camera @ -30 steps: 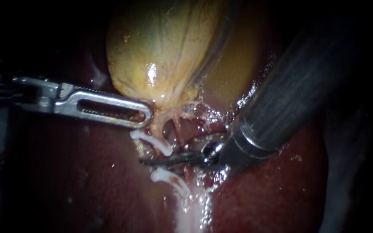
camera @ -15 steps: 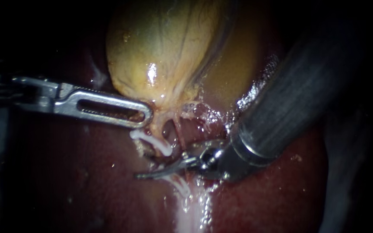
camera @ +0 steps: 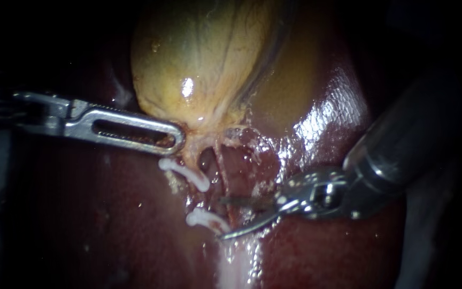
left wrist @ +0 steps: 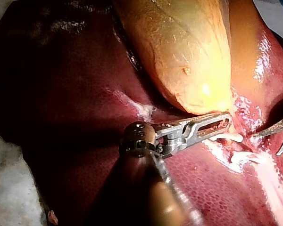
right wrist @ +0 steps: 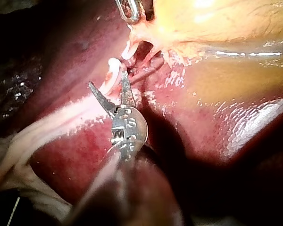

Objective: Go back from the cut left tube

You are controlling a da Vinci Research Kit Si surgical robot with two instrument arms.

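**Clearing the blades from the cut left tube**

Backing out is the step in hand, as I judge it. My right instrument [camera: 222, 218] should go back along its own shaft, toward the endoscope view's right. Its two curved blades stand well apart and grip nothing. The lower blade tip lies just beside the lower white end of the cut left tube [camera: 188, 175]. The upper blade lies close to a reddish strand [camera: 222, 174] that runs beside the tube. I would therefore lift the tips off the tissue first, then draw straight back with no sideways sweep, so that neither blade catches a stump or the strand.

My left instrument [camera: 180, 142] has its slotted jaws closed on the neck of the gallbladder [camera: 199, 59]. I judge that it should not move during the retreat, so that the field stays tensioned.

The tube lies on the liver [camera: 108, 225], directly below the gallbladder's neck. It is in two white-tipped pieces with a clear gap between them. Its long axis runs from the neck down the view, slanting slightly right toward a pale band [camera: 236, 267]. The upper piece points down and to the right, and the lower piece points back up at it.
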